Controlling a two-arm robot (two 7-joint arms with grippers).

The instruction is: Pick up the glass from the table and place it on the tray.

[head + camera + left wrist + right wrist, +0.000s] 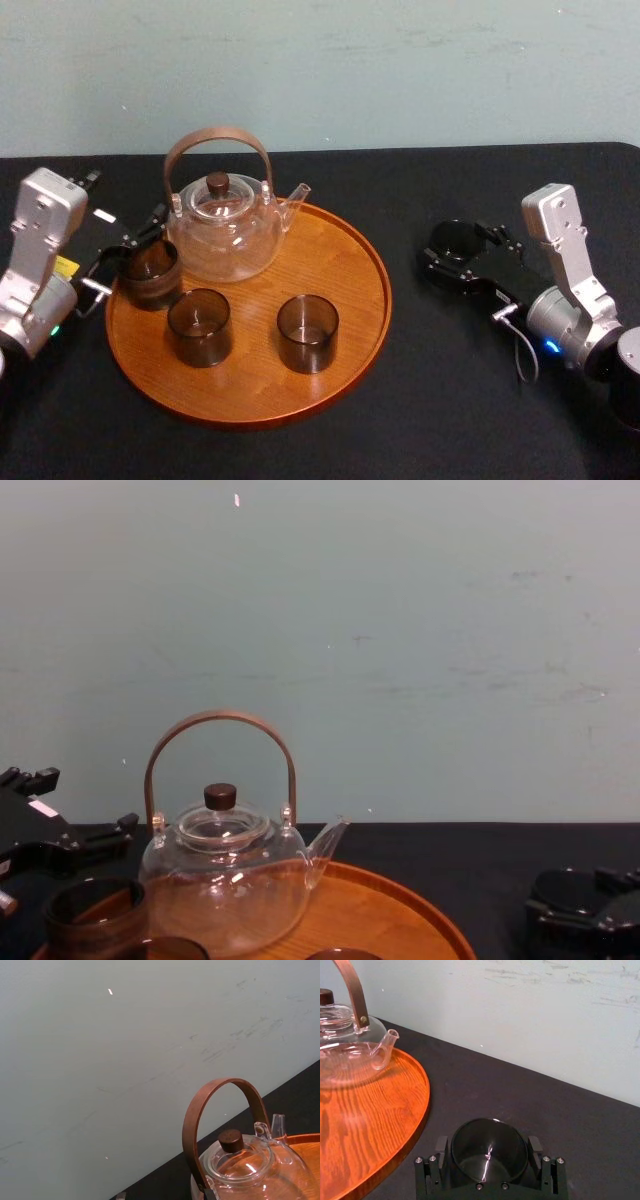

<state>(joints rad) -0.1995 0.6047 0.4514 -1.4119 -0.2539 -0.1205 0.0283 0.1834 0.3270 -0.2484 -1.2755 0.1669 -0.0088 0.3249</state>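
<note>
The round orange-brown wooden tray [340, 300] lies left of centre on the black table. A dark glass [452, 240] sits to its right, off the tray, and my right gripper [458, 252] is open around it, one finger to each side. The right wrist view looks into the glass [489, 1145], with my right gripper [489, 1156] around it beside the tray's rim [422, 1105]. I cannot tell whether the glass is clear of the table. My left gripper [120, 262] is at the tray's left rim, right by another dark glass [150, 275].
A clear glass teapot [222, 232] with a brown hoop handle stands at the back of the tray. Two more dark glasses [200, 326] [307, 333] stand toward the tray's front. The table's far edge meets a pale wall. Bare black tabletop lies between tray and right gripper.
</note>
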